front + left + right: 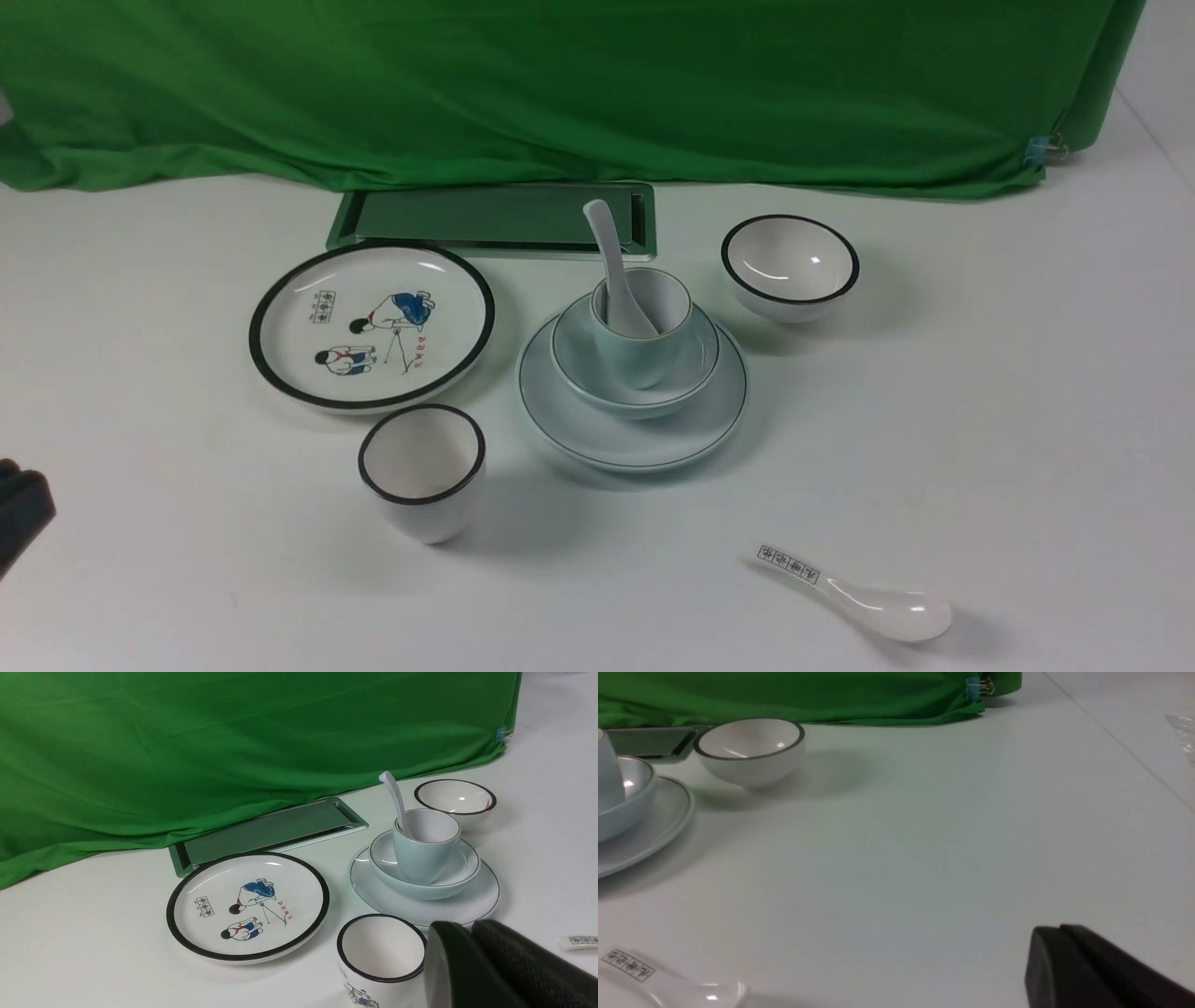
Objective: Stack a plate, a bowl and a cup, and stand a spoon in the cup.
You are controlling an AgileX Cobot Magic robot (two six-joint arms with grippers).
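Our left fingers point(460, 926) are closed together with nothing between them, and our right fingers point(1060, 929) are likewise shut and empty. Near the left ones, in the left wrist view, we see the black-rimmed cup point(425, 509), upright on the worktop point(653, 579). Beyond it lies the cartoon-printed plate point(373, 327), face up. To the right of these two we have the stack: the plain plate point(635, 453) flat on the worktop, the shallow bowl point(635, 409) on it, the pale cup point(639, 359) upright in the bowl, and the plain spoon point(611, 257) leaning in the cup, handle up. The black-rimmed bowl point(791, 266) sits beyond the stack to its right; the printed spoon point(887, 611) lies on our near side. Farther back are the green tray point(495, 215) and the green cloth point(560, 93).
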